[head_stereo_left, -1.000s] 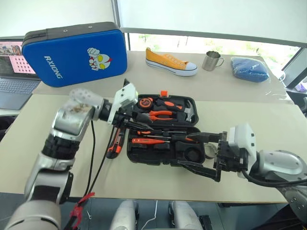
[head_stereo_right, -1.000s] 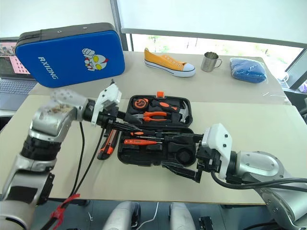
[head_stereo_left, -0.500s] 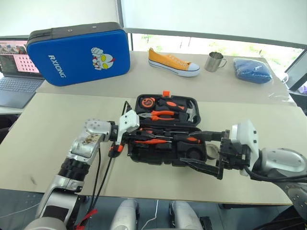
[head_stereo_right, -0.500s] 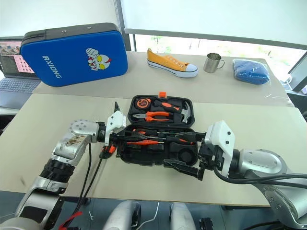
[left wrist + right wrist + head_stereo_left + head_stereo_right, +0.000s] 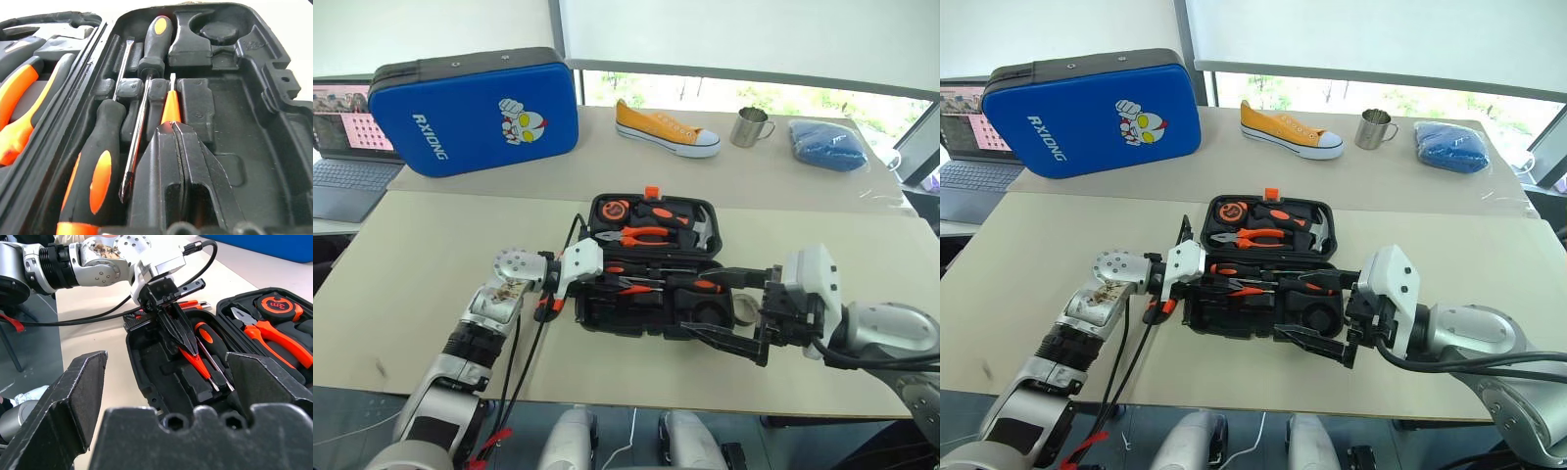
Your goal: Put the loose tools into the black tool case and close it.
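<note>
The black tool case [image 5: 607, 315] lies open mid-table. Its front half holds two black-and-orange screwdrivers [image 5: 95, 166] [image 5: 155, 41]. My left gripper [image 5: 176, 129] reaches into that half from the left, shut on the thin orange tester pen [image 5: 170, 107], which sits low beside the screwdriver shafts. A black-and-orange utility knife [image 5: 544, 305] rests on the table left of the case, partly under my left wrist. My right gripper [image 5: 736, 309] hovers open at the case's front right corner. A small grey tape roll [image 5: 747, 305] shows partly behind it.
Pliers [image 5: 641, 235], a tape measure [image 5: 613, 209] and a hammer [image 5: 700, 227] fill the case's rear half. On the far table are a blue cartoon zip case [image 5: 475, 108], a yellow shoe [image 5: 664, 127], a metal mug [image 5: 747, 125], a blue cloth [image 5: 822, 142] and a laptop [image 5: 342, 166].
My left gripper has come down from above the case's left edge into the front half, onto the tester pen. The right gripper has stayed put. The camera view shifted.
</note>
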`<move>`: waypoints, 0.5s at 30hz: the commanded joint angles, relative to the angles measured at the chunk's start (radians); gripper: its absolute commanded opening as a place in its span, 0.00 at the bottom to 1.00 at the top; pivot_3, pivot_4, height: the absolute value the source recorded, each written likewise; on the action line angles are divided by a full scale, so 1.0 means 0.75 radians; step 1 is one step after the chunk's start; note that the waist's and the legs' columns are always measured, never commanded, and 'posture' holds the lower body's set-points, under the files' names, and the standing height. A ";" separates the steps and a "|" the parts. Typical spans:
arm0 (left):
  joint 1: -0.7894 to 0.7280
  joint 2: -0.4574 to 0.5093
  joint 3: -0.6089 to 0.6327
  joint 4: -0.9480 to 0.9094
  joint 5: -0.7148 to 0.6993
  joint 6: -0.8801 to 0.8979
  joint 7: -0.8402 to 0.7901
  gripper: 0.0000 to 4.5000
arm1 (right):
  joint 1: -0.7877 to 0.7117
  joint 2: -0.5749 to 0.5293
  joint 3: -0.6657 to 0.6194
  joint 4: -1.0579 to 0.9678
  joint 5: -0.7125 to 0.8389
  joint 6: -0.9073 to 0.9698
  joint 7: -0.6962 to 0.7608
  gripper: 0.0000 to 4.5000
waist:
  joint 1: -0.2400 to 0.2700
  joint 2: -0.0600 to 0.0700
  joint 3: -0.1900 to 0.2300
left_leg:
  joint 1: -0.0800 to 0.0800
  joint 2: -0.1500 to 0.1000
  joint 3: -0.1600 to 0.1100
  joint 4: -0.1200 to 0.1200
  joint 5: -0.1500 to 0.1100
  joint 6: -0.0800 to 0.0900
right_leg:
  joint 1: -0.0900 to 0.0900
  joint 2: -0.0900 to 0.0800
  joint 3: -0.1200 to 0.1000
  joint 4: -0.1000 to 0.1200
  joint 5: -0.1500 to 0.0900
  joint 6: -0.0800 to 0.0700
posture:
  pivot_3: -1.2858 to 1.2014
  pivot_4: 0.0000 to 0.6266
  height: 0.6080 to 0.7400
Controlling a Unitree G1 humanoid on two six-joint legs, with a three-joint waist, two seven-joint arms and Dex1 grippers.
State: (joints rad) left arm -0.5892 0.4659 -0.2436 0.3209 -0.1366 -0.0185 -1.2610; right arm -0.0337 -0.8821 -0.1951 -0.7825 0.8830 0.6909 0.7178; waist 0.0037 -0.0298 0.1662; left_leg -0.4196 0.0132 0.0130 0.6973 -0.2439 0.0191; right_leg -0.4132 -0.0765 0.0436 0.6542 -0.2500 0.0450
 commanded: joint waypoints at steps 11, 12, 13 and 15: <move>-0.012 0.042 -0.077 0.221 0.148 -0.154 0.022 0.01 | 0.008 -0.021 -0.037 -0.039 0.020 -0.009 0.007 1.00 | -0.010 0.008 -0.006 | 0.015 0.001 0.000 -0.005 -0.001 0.001 | 0.016 0.001 -0.001 -0.008 0.000 0.000 | 0.52 0.24 0.99; -0.022 0.043 -0.078 0.245 0.157 -0.153 0.035 0.01 | 0.007 -0.020 -0.035 -0.038 0.018 -0.010 0.007 1.00 | -0.010 0.008 -0.006 | 0.016 0.001 0.000 -0.005 -0.001 0.001 | 0.016 0.001 -0.001 -0.008 0.000 0.000 | 0.52 0.24 0.99; -0.031 0.042 -0.080 0.271 0.166 -0.160 0.046 0.01 | 0.006 -0.018 -0.033 -0.038 0.016 -0.011 0.005 1.00 | -0.011 0.008 -0.006 | 0.016 0.001 0.000 -0.005 -0.001 0.001 | 0.017 0.001 -0.001 -0.008 0.000 0.000 | 0.52 0.24 0.99; -0.042 0.042 -0.086 0.301 0.177 -0.173 0.053 0.01 | 0.002 -0.015 -0.027 -0.038 0.015 -0.012 0.002 1.00 | -0.014 0.008 -0.006 | 0.019 0.001 0.000 -0.005 -0.001 0.002 | 0.020 0.001 -0.001 -0.009 0.000 0.000 | 0.52 0.24 0.99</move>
State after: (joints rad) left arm -0.6490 0.4704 -0.2820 0.4639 -0.0756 -0.1568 -1.2342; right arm -0.0228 -0.8930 -0.2040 -0.7906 0.8868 0.6910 0.7188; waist -0.0069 -0.0236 0.1615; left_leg -0.4049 0.0142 0.0129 0.6934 -0.2450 0.0206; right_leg -0.3971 -0.0755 0.0429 0.6475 -0.2502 0.0451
